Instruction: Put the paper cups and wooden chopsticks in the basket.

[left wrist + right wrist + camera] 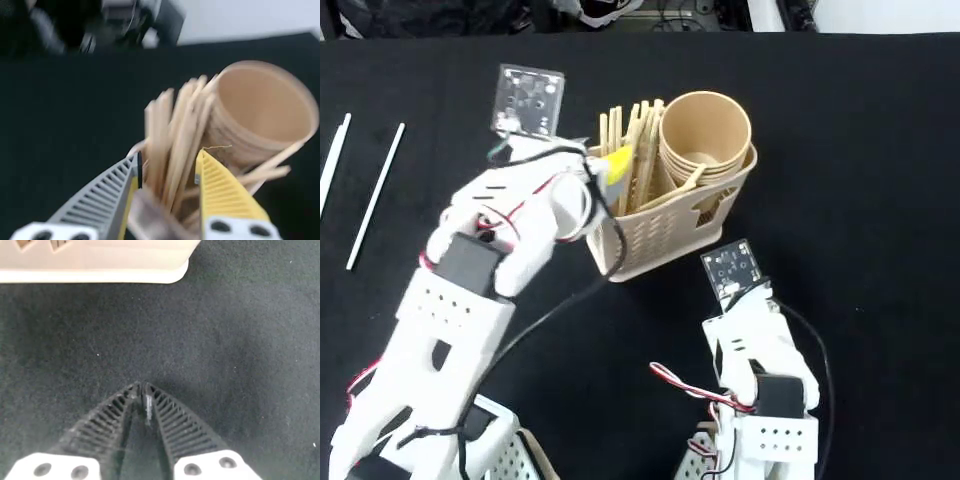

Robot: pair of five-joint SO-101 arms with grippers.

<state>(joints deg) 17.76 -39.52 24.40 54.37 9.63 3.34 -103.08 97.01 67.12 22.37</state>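
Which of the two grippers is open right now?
The left gripper: its jaws stand apart on either side of the wooden chopsticks in the basket. The right gripper is shut, over the black table.

A black-clothed table point(880, 150) runs back to a white wall point(250, 17).

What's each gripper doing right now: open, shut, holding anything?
Left gripper: open, straddling the wooden chopsticks standing in the basket.
Right gripper: shut, empty, over the table.
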